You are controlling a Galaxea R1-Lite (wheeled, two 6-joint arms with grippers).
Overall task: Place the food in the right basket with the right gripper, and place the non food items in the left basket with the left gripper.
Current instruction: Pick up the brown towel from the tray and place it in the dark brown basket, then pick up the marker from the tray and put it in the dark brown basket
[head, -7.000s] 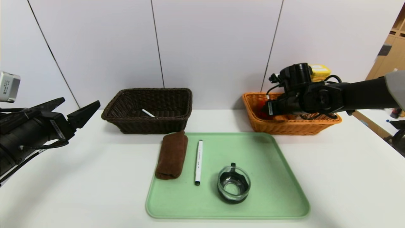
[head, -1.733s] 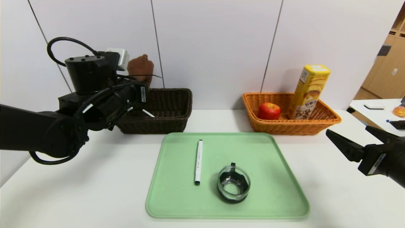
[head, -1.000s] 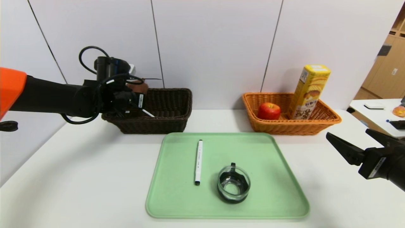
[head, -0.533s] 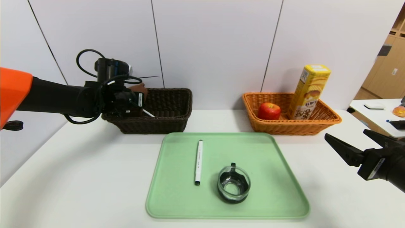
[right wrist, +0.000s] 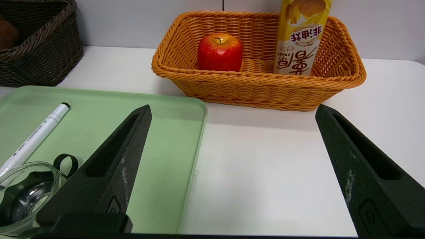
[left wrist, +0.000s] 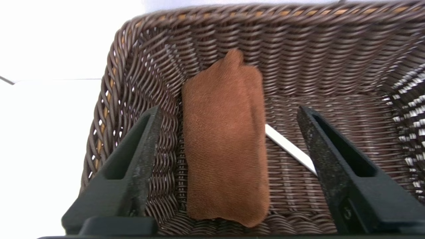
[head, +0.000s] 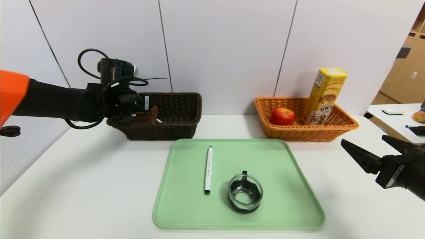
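My left hand gapes wide over the brown cloth in the dark basket, upper left; retreating low, I risk snagging its rim.

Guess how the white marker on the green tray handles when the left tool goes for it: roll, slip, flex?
The white marker looks like a round, smooth barrel lying flat on the green tray, so a nudge from the side would probably roll it. It appears rigid and slim, likely light, and should not flex. The smooth casing may slip unless pinched across its middle.
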